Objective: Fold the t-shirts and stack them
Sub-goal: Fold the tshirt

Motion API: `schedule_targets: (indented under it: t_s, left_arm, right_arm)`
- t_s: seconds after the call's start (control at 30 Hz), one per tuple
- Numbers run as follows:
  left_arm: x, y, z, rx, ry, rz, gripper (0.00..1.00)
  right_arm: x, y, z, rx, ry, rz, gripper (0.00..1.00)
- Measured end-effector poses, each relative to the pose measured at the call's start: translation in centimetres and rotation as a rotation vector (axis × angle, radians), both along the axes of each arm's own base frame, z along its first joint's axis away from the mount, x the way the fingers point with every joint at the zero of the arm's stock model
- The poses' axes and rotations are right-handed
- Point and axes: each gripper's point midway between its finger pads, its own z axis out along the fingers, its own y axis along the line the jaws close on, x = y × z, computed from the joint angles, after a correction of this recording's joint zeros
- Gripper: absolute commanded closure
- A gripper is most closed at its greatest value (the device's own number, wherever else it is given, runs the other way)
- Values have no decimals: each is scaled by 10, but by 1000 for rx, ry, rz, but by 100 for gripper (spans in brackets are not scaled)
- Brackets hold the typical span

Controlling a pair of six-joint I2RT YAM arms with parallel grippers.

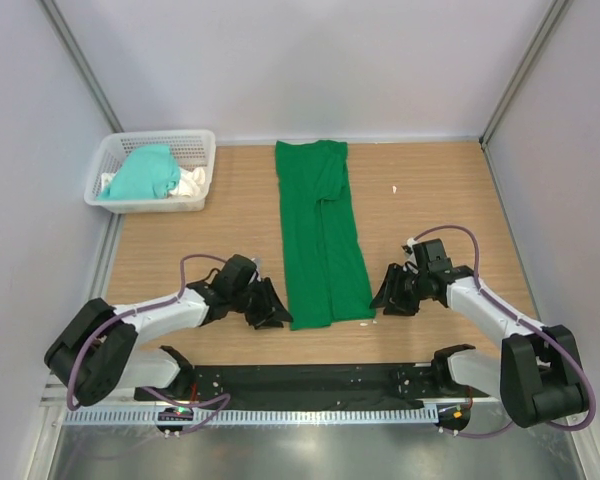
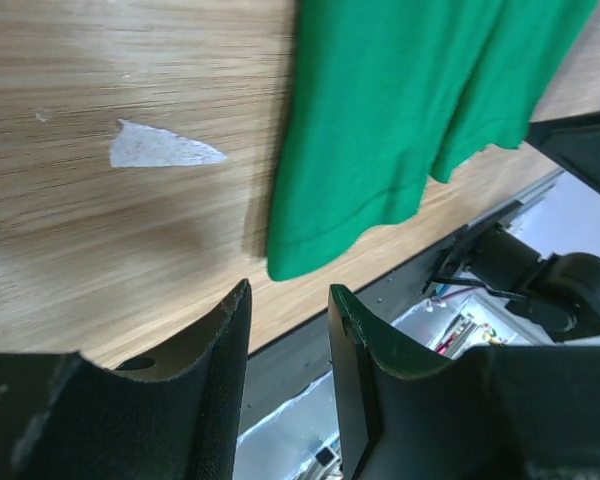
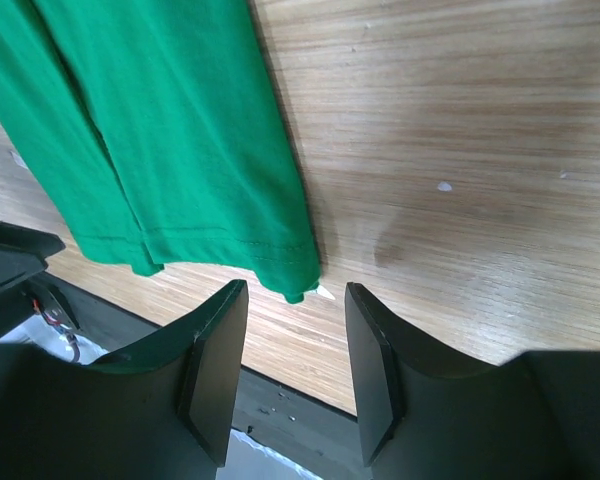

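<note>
Green t-shirt lies folded lengthwise, its inner layers hidden; mint t-shirt sits crumpled in the basket, shape unclear. Left gripper and right gripper (both empty) have jaws apart

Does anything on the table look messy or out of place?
Nothing spilled or damaged. The green t-shirt lies folded in a long strip, but its near hem is stepped, one layer ending short of the other. A small white patch marks the table beside it; tape or wear, I can't tell.
</note>
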Motion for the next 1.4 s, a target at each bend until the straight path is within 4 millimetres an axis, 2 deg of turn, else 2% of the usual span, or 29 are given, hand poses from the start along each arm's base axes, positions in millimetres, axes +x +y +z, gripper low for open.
schedule_targets:
  t_s: [0.2,0.43,0.67,0.77,0.83,0.87,0.9,0.97,1.1,1.17,1.27,1.37,1.4]
  left_arm:
    - [-2,0,-20,47,58,42,60]
    - [9,-12,-19,11,63,73,59]
    - [14,-19,-20,-8,84,91,66]
    - [13,-18,-22,-3,96,103,74]
    - [11,-17,-24,1,102,107,88]
    - [10,-17,-25,2,108,109,93]
    - [9,-16,-27,5,111,107,99]
    - [8,-17,-27,1,115,98,100]
    - [9,-19,-24,5,108,79,100]
    - [12,-21,-18,16,100,67,100]
    - [33,-32,5,0,50,55,100]
    - [70,-39,37,-46,-28,78,100]
    - [90,-38,49,-66,-58,101,100]
  right_arm:
    - [-1,1,-6,2,23,7,51]
    - [-4,5,-13,20,57,17,52]
    - [-2,9,-13,44,57,28,56]
    - [-2,9,-14,47,54,28,64]
    - [-4,9,-16,48,58,31,73]
    - [-4,10,-17,49,61,33,79]
    - [-6,10,-18,52,65,36,92]
    - [-8,12,-19,59,74,45,98]
    - [-7,17,-11,81,55,62,99]
    - [0,20,0,88,36,66,99]
    - [31,27,27,104,-45,69,98]
    - [74,37,56,117,-132,69,99]
    - [92,40,63,120,-157,69,99]
